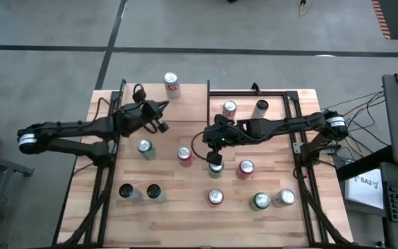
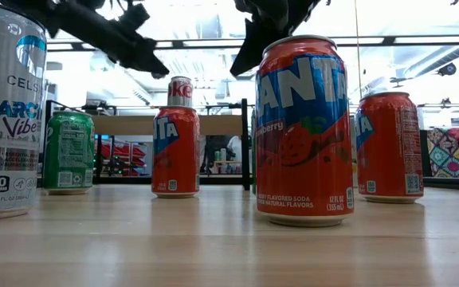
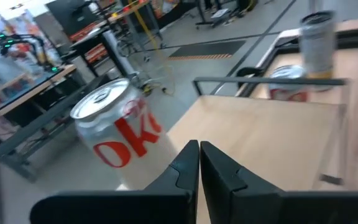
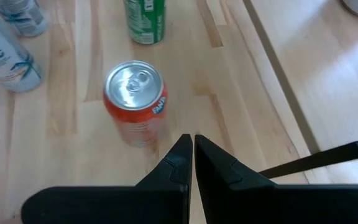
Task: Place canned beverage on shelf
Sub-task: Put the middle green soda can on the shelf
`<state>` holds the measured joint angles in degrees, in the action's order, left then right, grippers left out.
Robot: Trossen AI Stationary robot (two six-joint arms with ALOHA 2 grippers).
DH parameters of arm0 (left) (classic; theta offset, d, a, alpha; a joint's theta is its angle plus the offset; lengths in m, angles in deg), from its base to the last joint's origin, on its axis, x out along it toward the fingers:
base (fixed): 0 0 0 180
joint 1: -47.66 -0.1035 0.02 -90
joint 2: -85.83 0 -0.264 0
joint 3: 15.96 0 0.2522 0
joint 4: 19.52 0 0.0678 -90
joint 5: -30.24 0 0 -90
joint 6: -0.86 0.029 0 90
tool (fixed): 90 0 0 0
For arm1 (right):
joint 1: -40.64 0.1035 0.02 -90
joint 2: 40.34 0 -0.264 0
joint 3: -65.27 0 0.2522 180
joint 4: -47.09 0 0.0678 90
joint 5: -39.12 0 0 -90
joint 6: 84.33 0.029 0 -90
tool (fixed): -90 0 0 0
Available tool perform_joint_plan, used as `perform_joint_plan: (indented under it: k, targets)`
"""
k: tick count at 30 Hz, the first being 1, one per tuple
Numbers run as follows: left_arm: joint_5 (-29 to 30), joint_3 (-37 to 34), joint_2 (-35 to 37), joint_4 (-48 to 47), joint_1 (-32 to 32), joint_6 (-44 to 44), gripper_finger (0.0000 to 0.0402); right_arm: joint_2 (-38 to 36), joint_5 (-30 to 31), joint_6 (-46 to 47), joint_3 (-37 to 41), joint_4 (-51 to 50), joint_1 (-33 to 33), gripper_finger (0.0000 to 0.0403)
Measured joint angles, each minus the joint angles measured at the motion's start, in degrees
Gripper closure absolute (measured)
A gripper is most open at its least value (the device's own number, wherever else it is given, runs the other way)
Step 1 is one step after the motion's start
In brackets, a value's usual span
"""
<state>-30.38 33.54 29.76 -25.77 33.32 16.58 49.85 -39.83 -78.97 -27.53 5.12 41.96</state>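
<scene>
Right gripper [image 4: 191,144] pressed together, empty, hovering over the middle of the table [image 1: 185,214], just beside the shelf's near-right corner post. Directly ahead of it in its wrist view, a red Fanta can [image 4: 135,99] stands upright on the table, apart from the fingers. A green can [image 4: 145,18] sits further off.

Left gripper [image 3: 199,155] also pressed together, empty, up near the far left edge of the table. A Diet Coke can [image 3: 114,134] stands just ahead of it on the shelf, near its far edge, not touched.

Shelf [image 1: 254,124] sits in the far left part of the table, light board with black posts. One can already on it: the Diet Coke, upright.

Progress, as I judge it: early in a cycle. One can shelved, roughly ten others on the table, none gripped. Left to do: open, close on a can (the Fanta looks like the right arm's likely target), lift, carry over the shelf rail, release.
</scene>
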Motion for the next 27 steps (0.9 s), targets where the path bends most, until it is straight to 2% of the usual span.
perform_joint_plan:
  k: [7, 17, 27]
  targets:
    - [-0.06, 0.0, 4.39, -1.56, 8.41, -2.49, 0.0402, 0.0, 0.04, 0.22, 0.0, 1.45, 1.82, 0.0394]
    - [-0.06, 0.0, 5.61, -1.61, 20.54, -2.56, 0.0402, 0.0, -0.02, 1.57, -0.91, 3.67, 5.2, 0.0394]
    - [-0.06, 0.0, 5.66, -1.39, 26.71, -2.77, 0.0402, 0.0, -0.58, 4.17, -3.59, 3.67, 9.51, 0.0394]
